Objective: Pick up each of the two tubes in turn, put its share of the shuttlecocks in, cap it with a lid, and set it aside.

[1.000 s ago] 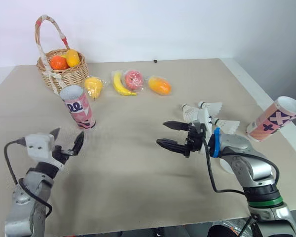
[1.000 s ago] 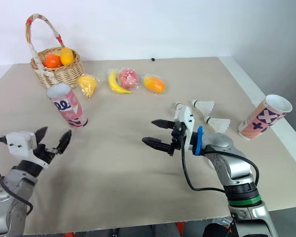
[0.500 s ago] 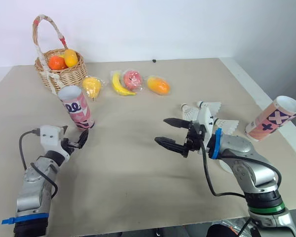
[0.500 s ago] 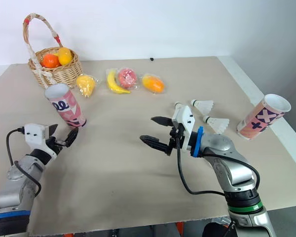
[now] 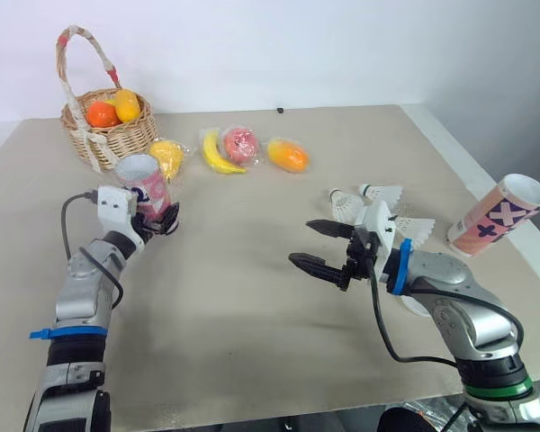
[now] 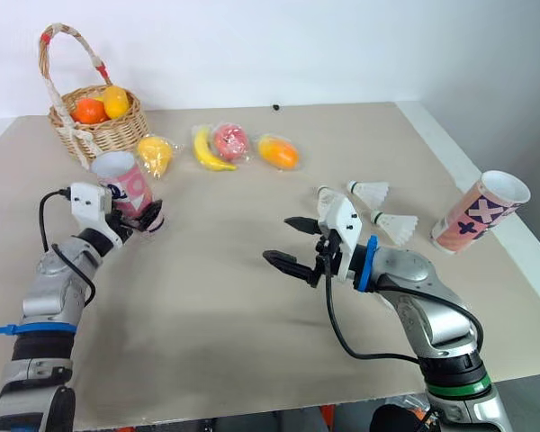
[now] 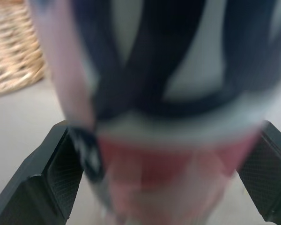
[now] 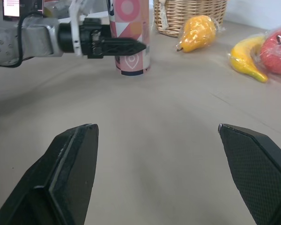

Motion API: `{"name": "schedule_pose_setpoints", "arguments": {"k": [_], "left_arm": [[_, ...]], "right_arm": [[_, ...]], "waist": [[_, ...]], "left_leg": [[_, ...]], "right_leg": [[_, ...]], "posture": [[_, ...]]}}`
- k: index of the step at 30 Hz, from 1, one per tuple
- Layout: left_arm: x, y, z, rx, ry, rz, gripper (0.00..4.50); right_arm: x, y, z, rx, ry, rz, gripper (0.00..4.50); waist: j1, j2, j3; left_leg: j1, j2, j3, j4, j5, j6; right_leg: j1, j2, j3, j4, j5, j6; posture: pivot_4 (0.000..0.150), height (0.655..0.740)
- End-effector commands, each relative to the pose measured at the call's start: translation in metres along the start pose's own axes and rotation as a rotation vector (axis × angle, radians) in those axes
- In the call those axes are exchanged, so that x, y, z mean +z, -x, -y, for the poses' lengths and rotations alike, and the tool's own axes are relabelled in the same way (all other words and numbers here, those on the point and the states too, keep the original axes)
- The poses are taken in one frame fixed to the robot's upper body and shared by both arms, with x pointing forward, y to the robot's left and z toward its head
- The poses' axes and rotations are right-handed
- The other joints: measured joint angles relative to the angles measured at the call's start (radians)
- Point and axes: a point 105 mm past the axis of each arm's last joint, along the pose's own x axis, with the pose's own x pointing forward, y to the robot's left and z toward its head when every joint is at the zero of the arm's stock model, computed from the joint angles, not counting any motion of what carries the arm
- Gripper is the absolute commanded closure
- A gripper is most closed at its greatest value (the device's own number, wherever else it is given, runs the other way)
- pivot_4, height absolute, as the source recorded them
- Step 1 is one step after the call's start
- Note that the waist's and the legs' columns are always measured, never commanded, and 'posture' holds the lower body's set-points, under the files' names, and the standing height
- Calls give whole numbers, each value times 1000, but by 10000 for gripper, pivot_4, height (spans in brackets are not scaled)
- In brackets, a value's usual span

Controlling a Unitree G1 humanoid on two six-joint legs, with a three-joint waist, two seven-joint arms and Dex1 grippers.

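Work has barely begun: left gripper point(image 5: 159, 221), fingers spread, straddles the upright pink patterned cardboard tube point(image 5: 147, 183) at far left, not visibly clamped. Right gripper point(image 5: 301, 242) hangs wide open, empty. White feathered shuttlecocks point(image 5: 382, 193) lie loose at right; the second pink tube point(image 5: 499, 216) stands there, unfilled, uncapped.

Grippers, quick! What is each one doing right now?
Left gripper: open, one finger on each side of the tube.
Right gripper: open, holding nothing.
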Motion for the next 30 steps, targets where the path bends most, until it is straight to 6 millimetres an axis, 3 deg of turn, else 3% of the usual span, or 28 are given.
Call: {"name": "schedule_pose_setpoints", "arguments": {"k": [1,10,15,18,25,30], "left_arm": [[8,-3,-6,14,-22,13,0],[11,-8,-2,18,3,23,0],[10,-8,-2,29,3,25,16035],[10,-8,-2,32,-7,24,21377],[12,-6,3,-48,-77,30,21377],[26,4,30,-343,-142,24,21377]], "right_arm": [[13,5,0,-14,42,34,1226],[15,7,3,-22,44,32,1226],[15,6,4,-21,44,32,0],[16,6,4,-21,45,32,0],[17,8,4,-18,44,26,0],[21,18,6,-18,41,25,0]], "waist": [[-1,0,0],[0,0,0],[0,0,0],[0,0,0],[0,0,0],[-1,0,0]], "left_leg": [[0,0,0,0,0,0],[0,0,-1,0,0,0],[0,0,-1,0,0,0],[0,0,-1,0,0,0],[0,0,-1,0,0,0],[0,0,0,0,0,0]], "right_leg": [[0,0,0,0,0,0],[0,0,0,0,0,0],[0,0,0,0,0,0],[0,0,0,0,0,0],[0,0,0,0,0,0],[-1,0,0,0,0,0]], "posture": [[1500,7298],[1500,7298],[1500,7298],[1500,7298],[1500,7298],[1500,7298]]}}
